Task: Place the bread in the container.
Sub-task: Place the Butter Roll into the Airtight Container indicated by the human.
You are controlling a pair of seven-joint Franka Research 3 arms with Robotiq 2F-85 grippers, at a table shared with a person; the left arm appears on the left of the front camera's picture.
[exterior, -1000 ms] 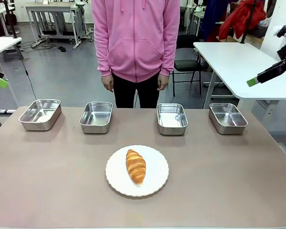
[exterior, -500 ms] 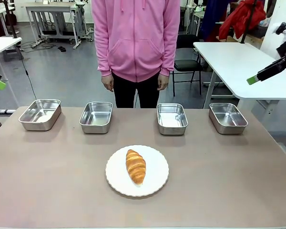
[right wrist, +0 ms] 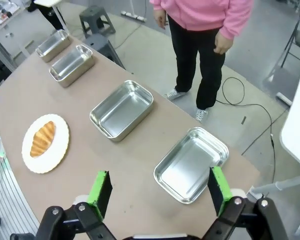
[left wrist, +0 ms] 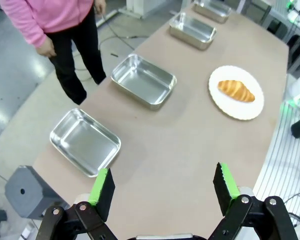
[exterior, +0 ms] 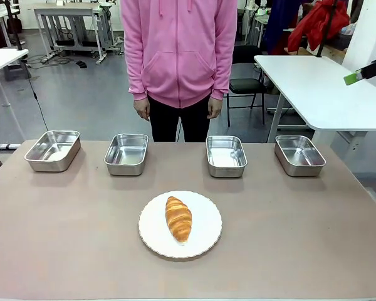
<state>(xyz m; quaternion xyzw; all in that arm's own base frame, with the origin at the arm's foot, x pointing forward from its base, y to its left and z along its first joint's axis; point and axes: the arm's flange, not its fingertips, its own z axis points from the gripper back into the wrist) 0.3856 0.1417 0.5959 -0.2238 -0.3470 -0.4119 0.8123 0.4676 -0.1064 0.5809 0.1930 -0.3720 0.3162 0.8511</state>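
Note:
The bread (exterior: 178, 218), a golden-brown croissant, lies on a round white plate (exterior: 207, 233) at the front middle of the table. Several look-alike steel containers stand in a row behind it: far left (exterior: 52, 149), mid left (exterior: 126, 153), mid right (exterior: 226, 155), far right (exterior: 299, 155). All are empty, and I cannot tell which is meant. My left gripper (left wrist: 163, 185) hangs open high above the table's left end, over the end tray (left wrist: 85, 141), with the bread (left wrist: 236, 90) far off. My right gripper (right wrist: 159, 191) is open high above the right end tray (right wrist: 191, 164); its green tip (exterior: 351, 78) shows at the upper right.
A person in a pink hoodie (exterior: 178, 50) stands behind the table's far edge, hands down at the sides. A white side table (exterior: 313, 81) stands to the right. A grey stool (left wrist: 25, 192) stands on the floor off the table's left end.
My right gripper has risen and drawn back toward the picture's right edge. My left gripper's tip has left the front view at the left edge. Bread, trays and person have not moved.

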